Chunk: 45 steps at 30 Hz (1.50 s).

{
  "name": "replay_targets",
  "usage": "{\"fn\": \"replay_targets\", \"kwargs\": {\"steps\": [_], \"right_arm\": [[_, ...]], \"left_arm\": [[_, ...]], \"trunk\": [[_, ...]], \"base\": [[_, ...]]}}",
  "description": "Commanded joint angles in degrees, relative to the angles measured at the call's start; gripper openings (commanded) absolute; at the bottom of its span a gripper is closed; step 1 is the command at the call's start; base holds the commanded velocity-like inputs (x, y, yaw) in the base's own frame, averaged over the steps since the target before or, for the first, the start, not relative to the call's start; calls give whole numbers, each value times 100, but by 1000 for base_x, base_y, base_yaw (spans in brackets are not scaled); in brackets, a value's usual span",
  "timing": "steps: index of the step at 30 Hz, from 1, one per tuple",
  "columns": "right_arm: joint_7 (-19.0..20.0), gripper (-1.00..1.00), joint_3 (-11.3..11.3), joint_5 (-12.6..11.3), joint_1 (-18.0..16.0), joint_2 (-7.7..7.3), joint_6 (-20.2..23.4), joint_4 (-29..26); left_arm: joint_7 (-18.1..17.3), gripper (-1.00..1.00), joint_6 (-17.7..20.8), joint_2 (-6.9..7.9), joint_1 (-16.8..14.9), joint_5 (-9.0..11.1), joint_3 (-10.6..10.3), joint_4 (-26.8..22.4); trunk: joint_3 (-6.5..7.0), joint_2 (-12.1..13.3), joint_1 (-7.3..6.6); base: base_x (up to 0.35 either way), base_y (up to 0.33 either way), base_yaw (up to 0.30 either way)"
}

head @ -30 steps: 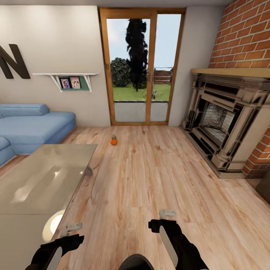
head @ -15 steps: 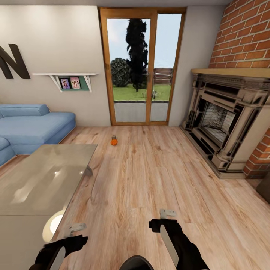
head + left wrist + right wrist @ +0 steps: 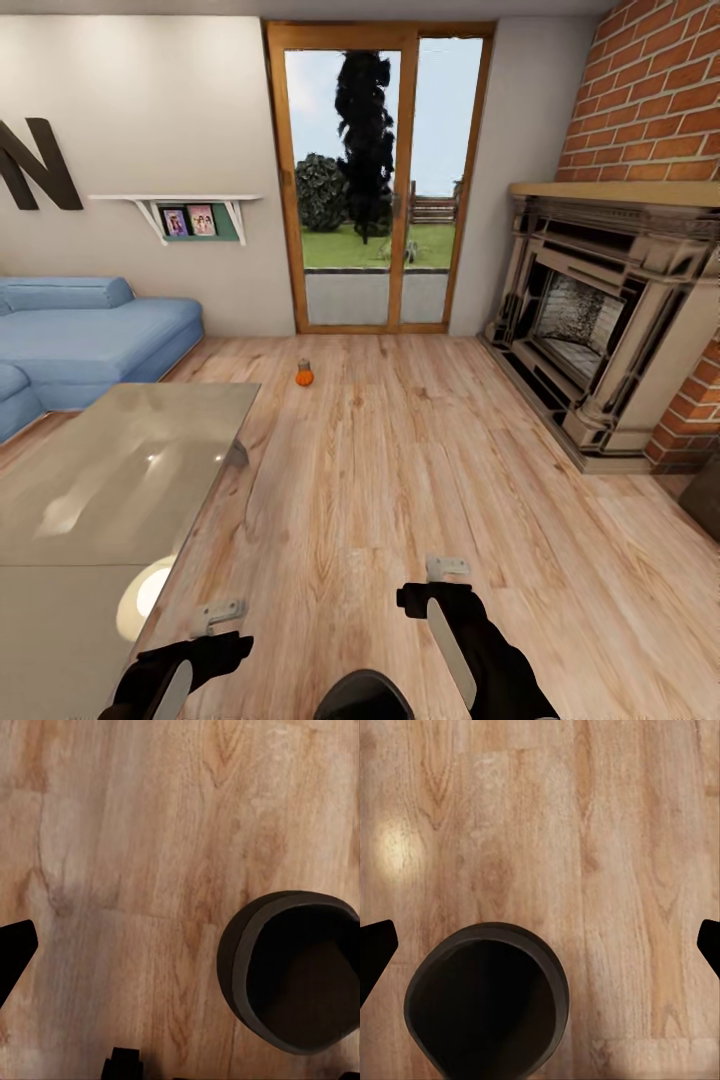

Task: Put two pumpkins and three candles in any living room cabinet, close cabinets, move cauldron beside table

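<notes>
Cauldron (image 3: pixel 486 1005): dark, open-mouthed, on the floor directly under the robot, between both arms.
Left gripper (image 3: pixel 220 612): jaws apart, empty, left of the cauldron.
Right gripper (image 3: pixel 447 568): jaws apart, empty, just beyond the cauldron.
Table (image 3: pixel 120 470): grey glossy top, left of the cauldron, near.
Pumpkin (image 3: pixel 304 378): orange, on the floor well beyond the cauldron, toward the glass door.
Candle (image 3: pixel 303 365): touching or just behind the pumpkin; cannot tell which.
Risk: driving forward may knock the cauldron; a careless reach may topple the candle.
</notes>
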Motion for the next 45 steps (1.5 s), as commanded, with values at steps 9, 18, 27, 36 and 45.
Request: {"fn": "replay_targets", "kwargs": {"steps": [9,18,27,36,45], "right_arm": [[-5,100,1,-5,0,0,8,0],[3,100,5,-6,0,0,9,54],[3,100,0,-7,0,0,9,145],[3,100,0,-8,0,0,9,150],[-1,100,-8,-30,0,0,3,160]], "left_arm": [[-2,100,2,-8,0,1,-1,7],[-1,100,2,-3,0,7,-1,8],[0,100,6,-3,0,5,-1,8],[0,100,-1,-5,0,7,-1,8],[-9,100,-18,-20,0,1,-6,19]], "trunk": [[0,0,0],[0,0,0],[0,0,0],[0,0,0],[-72,-160,87]], "base": [[-60,0,0],[-86,0,0],[-116,0,0],[-75,0,0],[-4,0,0]]}}
